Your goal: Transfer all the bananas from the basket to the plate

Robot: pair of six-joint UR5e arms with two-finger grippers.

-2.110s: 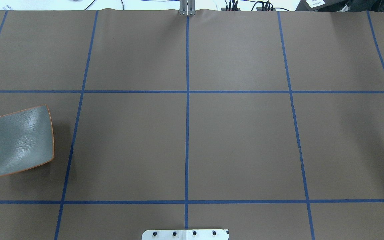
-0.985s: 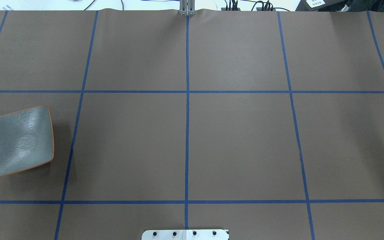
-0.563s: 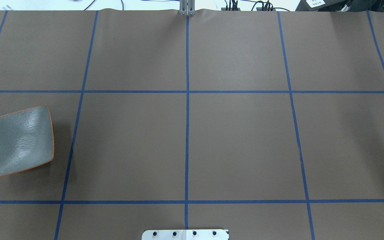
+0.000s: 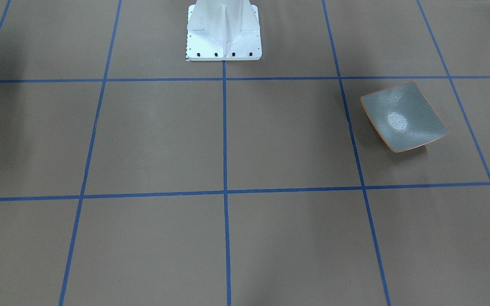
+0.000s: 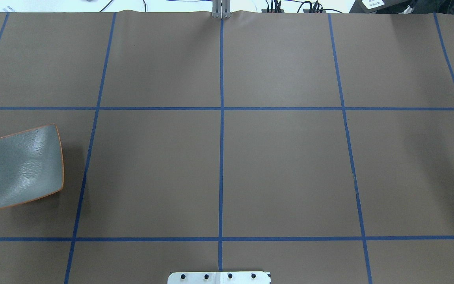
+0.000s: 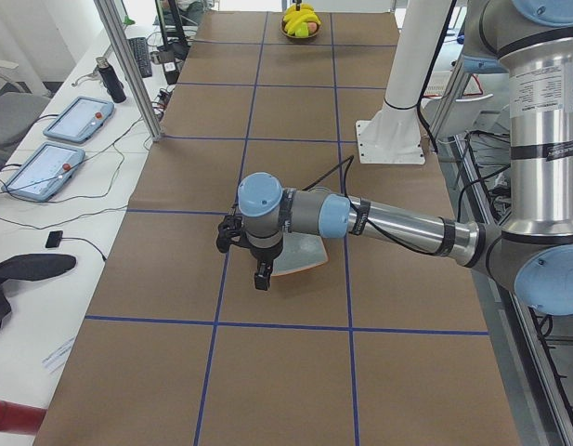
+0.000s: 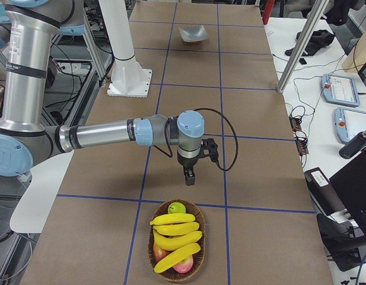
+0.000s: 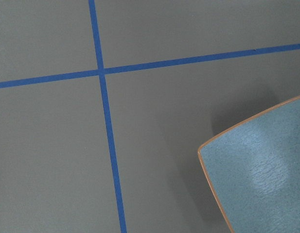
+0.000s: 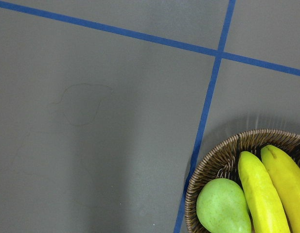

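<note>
The grey-green plate (image 5: 22, 167) with an orange rim lies bare near the table's left end, and shows too in the front view (image 4: 404, 117) and the left wrist view (image 8: 261, 174). Several yellow bananas (image 7: 177, 234) lie in a wicker basket (image 7: 153, 246) at the table's right end; two bananas (image 9: 264, 194) show in the right wrist view. My left gripper (image 6: 261, 277) hangs over the plate's (image 6: 305, 255) outer edge, pointing down. My right gripper (image 7: 189, 177) hangs just short of the basket, also pointing down. Whether either gripper is open or shut I cannot tell.
A green fruit (image 9: 222, 206) and red apples (image 7: 184, 265) share the basket (image 9: 213, 158). The white robot base (image 4: 223, 29) stands at the table's near-robot edge. Control tablets (image 6: 77, 118), cables and an upright metal post (image 7: 298, 44) line the operators' side.
</note>
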